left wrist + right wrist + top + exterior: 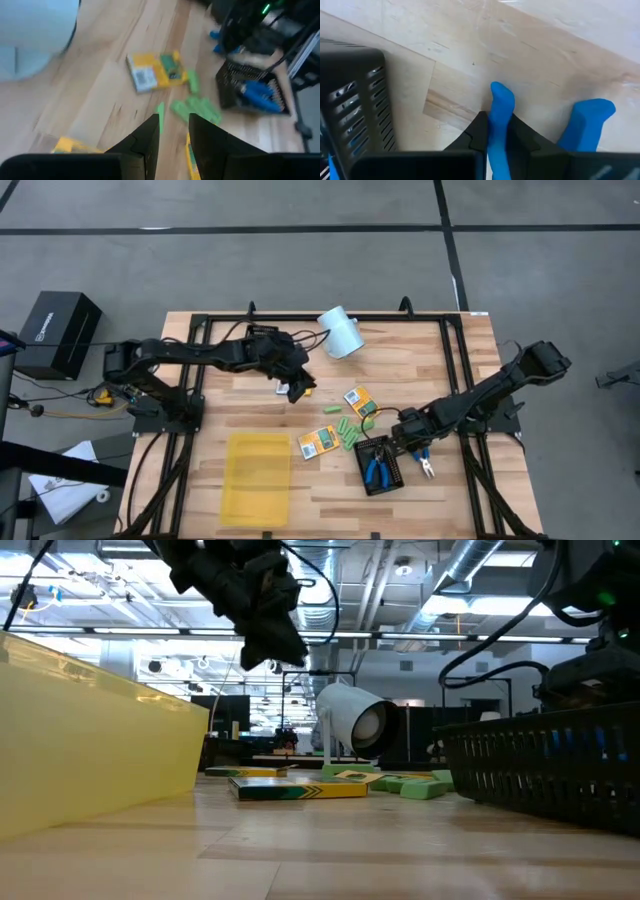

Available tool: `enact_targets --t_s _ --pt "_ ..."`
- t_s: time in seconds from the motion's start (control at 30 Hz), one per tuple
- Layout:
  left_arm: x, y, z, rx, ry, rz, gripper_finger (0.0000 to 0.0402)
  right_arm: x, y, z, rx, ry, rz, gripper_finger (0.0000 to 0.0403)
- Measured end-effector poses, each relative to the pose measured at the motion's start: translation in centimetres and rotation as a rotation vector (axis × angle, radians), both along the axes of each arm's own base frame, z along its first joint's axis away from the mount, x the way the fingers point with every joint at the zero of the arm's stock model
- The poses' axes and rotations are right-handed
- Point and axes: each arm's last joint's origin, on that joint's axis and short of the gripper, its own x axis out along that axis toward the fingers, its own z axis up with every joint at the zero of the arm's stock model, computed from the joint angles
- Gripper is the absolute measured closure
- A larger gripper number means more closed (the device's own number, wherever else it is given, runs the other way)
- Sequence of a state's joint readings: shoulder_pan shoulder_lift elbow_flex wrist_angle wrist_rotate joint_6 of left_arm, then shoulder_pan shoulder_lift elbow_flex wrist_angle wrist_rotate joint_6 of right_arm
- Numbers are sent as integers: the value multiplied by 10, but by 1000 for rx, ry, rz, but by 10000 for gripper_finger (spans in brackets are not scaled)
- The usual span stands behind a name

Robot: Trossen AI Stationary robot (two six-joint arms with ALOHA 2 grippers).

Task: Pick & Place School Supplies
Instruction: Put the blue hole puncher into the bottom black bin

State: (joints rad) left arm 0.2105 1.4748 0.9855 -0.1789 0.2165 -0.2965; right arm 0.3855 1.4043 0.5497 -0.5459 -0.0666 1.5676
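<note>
My right gripper [497, 125] points down beside the black mesh tray [378, 478], shut on a blue-handled plier-like tool [425, 464] that lies on the table. A second blue tool [377, 469] lies in that tray. Orange-yellow boxes [360, 401] [317, 442] and several light-green pieces [348, 432] lie flat on the wood. My left gripper [173, 127] hangs open above the table, over another box [303, 391], with nothing between its fingers. My right gripper pinches one blue handle [501, 100] of the tool between its two fingers, coming from above and pointing down. The handle's free end sticks out past the fingertips. The other handle [587, 120] stands free beside them.
A white cup [342, 332] lies on its side at the far middle of the table. A yellow tray [258, 477] stands at the near left. Bare wood lies between the yellow tray and the boxes.
</note>
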Motion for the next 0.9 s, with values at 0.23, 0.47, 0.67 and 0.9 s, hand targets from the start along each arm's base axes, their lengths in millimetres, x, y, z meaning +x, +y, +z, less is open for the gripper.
enact_targets --t_s 0.23,0.47,0.67,0.9 --pt "-16 5 40 42 -186 38 314 -2 -7 18 -69 -141 -38 374" --pt "-44 15 72 95 -293 113 344 -6 -19 45 -83 -305 -93 374" --pt "-55 18 83 111 -336 135 362 -14 -27 67 -62 -435 -105 374" --pt "-56 17 85 119 -340 130 366 -16 -24 99 -11 -588 -108 374"
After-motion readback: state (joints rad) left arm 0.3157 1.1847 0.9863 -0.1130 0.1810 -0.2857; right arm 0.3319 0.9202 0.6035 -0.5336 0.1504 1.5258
